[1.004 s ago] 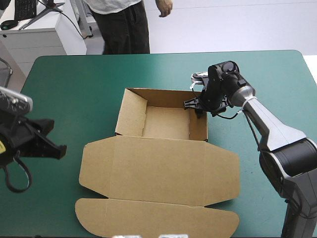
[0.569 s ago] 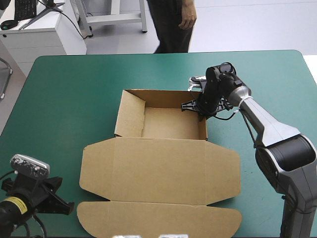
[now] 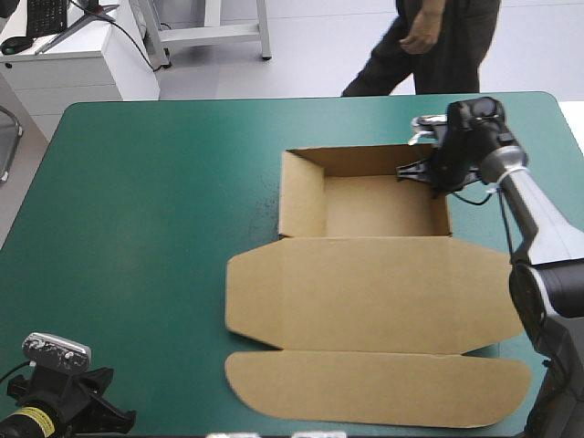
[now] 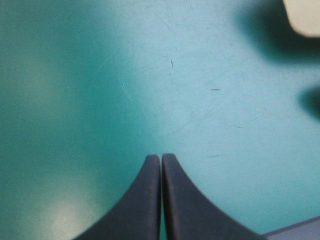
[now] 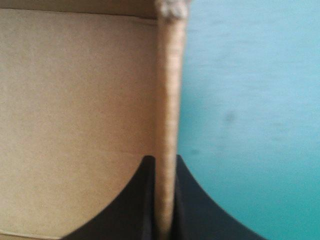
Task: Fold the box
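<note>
Brown box (image 3: 365,292) wall I'm pinching in the right gripper (image 5: 165,159), aiming for level, gentle pulling, while the left gripper (image 4: 161,156) is idling closed, empty.

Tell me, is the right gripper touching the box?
Touching. The right wrist view shows the right gripper shut on the box, its side wall pinched between both black fingers.

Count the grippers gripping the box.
1: the right gripper is shut on the right wall of the box; the left gripper is shut, empty, over the table's near-left corner.
</note>
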`<state>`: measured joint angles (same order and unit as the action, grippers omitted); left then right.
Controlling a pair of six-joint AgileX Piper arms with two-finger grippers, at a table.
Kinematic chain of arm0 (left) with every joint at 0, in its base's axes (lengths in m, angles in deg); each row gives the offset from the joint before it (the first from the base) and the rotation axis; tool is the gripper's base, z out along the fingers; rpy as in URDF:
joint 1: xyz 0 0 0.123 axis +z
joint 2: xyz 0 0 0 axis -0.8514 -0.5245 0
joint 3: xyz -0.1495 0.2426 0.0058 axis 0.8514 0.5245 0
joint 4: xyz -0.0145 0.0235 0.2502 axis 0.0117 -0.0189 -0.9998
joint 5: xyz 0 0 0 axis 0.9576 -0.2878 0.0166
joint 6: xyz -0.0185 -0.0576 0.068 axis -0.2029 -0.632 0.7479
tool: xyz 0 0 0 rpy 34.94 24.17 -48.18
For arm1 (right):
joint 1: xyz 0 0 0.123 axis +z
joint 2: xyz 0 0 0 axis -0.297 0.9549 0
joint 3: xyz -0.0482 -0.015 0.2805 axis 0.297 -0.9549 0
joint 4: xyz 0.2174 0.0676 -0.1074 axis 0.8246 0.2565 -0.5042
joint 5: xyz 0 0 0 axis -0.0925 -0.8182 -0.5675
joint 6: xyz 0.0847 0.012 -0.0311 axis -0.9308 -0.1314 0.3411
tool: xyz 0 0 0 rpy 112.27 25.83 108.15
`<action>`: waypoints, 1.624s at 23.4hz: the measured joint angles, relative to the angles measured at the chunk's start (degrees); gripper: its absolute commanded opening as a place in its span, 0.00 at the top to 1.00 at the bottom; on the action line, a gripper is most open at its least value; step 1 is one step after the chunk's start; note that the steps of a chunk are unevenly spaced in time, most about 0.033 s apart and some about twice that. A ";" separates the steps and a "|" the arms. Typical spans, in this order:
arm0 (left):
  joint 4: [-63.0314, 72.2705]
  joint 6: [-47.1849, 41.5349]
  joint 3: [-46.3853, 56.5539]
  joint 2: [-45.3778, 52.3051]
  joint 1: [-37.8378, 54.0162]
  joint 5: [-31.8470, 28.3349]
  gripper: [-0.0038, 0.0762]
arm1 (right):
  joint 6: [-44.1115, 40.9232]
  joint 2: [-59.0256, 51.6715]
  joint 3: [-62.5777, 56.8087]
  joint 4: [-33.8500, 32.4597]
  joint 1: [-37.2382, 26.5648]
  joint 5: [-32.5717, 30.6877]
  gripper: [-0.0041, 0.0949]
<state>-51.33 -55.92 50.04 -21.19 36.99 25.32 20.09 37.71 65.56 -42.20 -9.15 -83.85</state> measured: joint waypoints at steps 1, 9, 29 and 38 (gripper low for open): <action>0.00 0.00 0.00 0.06 0.00 -0.01 0.96 | 0.70 -0.42 0.00 -1.21 -2.69 0.05 0.98; -2.39 0.00 0.07 0.06 0.00 0.18 0.96 | 4.67 -1.96 0.00 -4.18 -31.58 -0.12 0.97; -3.06 0.00 0.18 0.06 0.00 0.18 0.96 | 4.45 -5.99 -0.19 4.28 -40.64 -0.41 0.62; -3.06 0.00 0.18 0.06 0.00 0.18 0.96 | 5.94 -25.26 -1.21 17.60 -39.69 -0.75 0.97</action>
<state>-54.39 -55.92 50.22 -21.13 36.99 25.50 26.03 12.45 64.35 -24.60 -48.83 -84.60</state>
